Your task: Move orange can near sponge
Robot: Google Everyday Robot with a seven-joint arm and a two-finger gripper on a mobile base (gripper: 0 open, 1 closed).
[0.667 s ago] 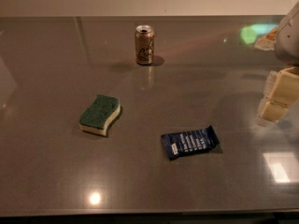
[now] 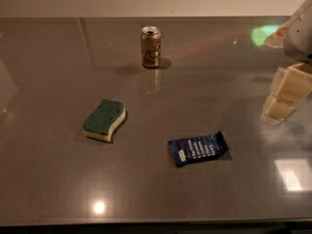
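The orange can (image 2: 151, 47) stands upright at the far middle of the grey table (image 2: 58, 179), its silver top showing. The sponge (image 2: 104, 120), green on top with a pale yellow body, lies flat at the left middle, well in front of and to the left of the can. My gripper (image 2: 286, 95) hangs at the right edge of the view well above the table, far to the right of the can and the sponge. It holds nothing that I can see.
A flat dark-blue snack wrapper (image 2: 199, 148) lies at the front middle, to the right of the sponge. The table's far edge meets a pale wall. Light glints show on the tabletop at the front left and right.
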